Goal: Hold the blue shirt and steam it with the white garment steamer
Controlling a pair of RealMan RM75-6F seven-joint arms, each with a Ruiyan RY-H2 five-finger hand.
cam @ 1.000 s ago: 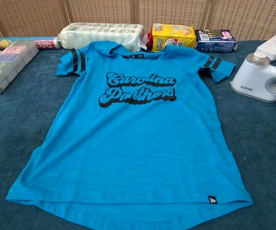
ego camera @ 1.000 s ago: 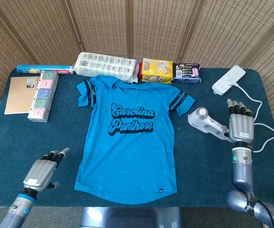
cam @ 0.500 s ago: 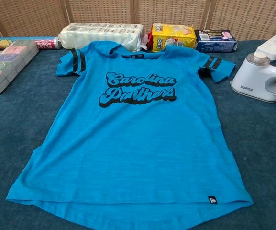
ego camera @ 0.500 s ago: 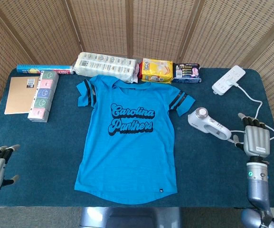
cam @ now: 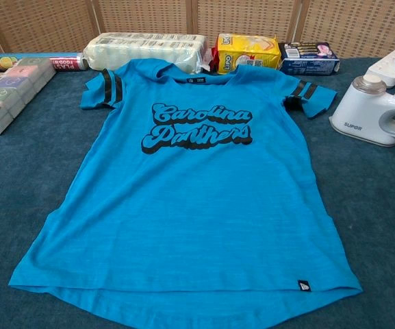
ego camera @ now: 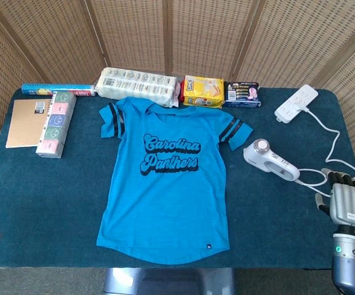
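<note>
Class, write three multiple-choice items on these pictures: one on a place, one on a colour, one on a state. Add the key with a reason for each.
1. Where does the white garment steamer lie?
A. On the blue shirt
B. On the table, off the shirt's sleeve, toward the right hand
C. On the brown notebook

2. What colour is the pack behind the shirt's collar, beside the dark blue box?
A. Yellow
B. Red
C. Green

3. What is the right hand doing?
A. Gripping the steamer
B. Pressing on the shirt
C. Holding nothing, fingers apart, near the table's edge

Key: B, the steamer rests on the dark cloth clear of the blue shirt; A, the yellow pack sits next to the dark blue box; C, the right hand is apart from the steamer with only the white cord near it.
</note>
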